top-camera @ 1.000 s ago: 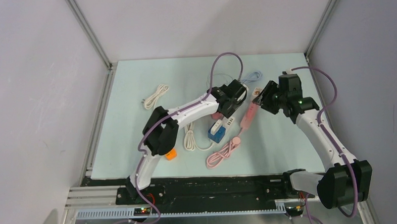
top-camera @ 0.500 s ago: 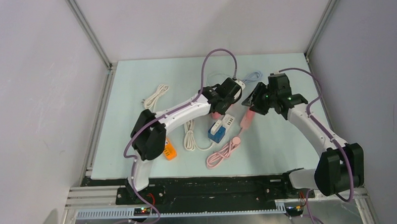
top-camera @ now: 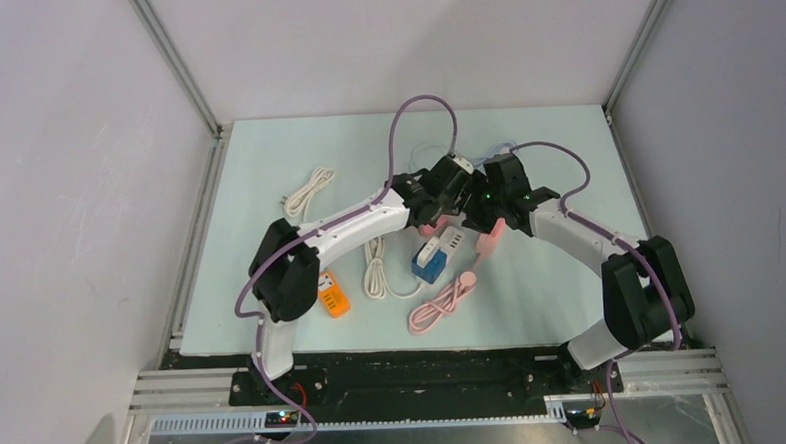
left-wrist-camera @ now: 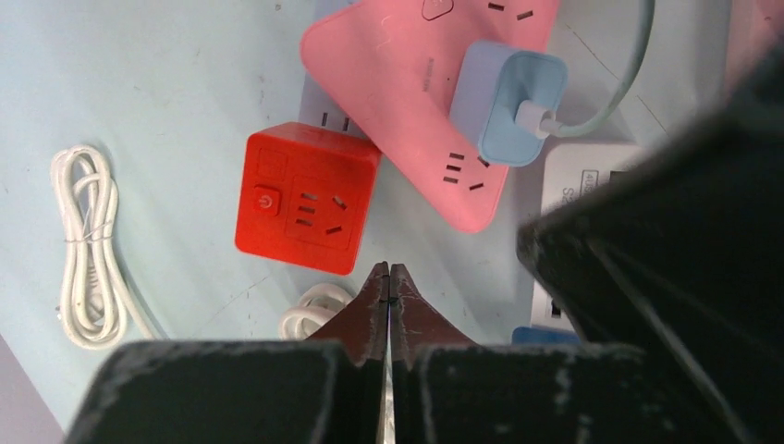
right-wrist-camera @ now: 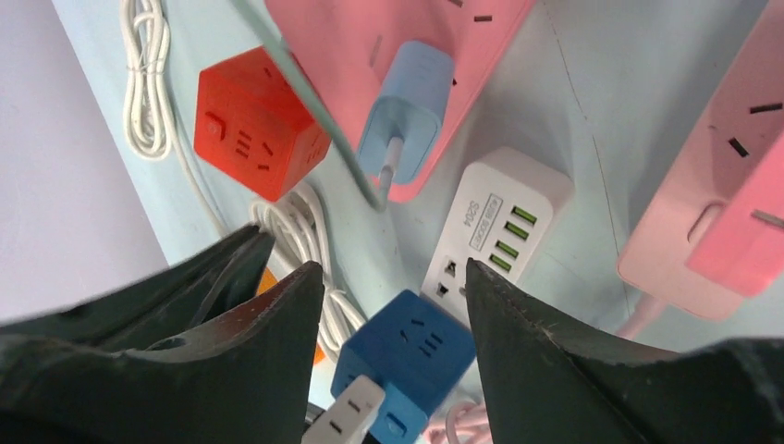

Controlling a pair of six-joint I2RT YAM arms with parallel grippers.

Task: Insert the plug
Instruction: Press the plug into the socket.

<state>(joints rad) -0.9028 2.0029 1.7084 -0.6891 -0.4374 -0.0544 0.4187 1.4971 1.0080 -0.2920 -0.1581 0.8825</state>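
The light blue plug [left-wrist-camera: 507, 102] sits in a socket of a pink power strip [left-wrist-camera: 398, 65], with its pale cable leading away; the right wrist view shows the plug [right-wrist-camera: 405, 111] on the same strip [right-wrist-camera: 342, 37]. My left gripper [left-wrist-camera: 389, 268] is shut with nothing between its fingers, hovering just short of the strip and a red socket cube [left-wrist-camera: 305, 199]. My right gripper [right-wrist-camera: 393, 268] is open and empty above a blue socket cube [right-wrist-camera: 407, 356]. In the top view both grippers, left [top-camera: 440, 208] and right [top-camera: 479, 213], nearly meet at the mat's middle.
A white USB strip [top-camera: 450, 245] lies beside the blue cube [top-camera: 429, 265]. A second pink strip [top-camera: 490, 240] with a coiled pink cord [top-camera: 443, 305] lies to the right. White cable bundles [top-camera: 308, 191] [top-camera: 376, 273] and an orange block [top-camera: 332, 295] lie to the left.
My left gripper has closed fully on nothing. The right arm has swung left toward the left gripper and its jaws have opened wider.
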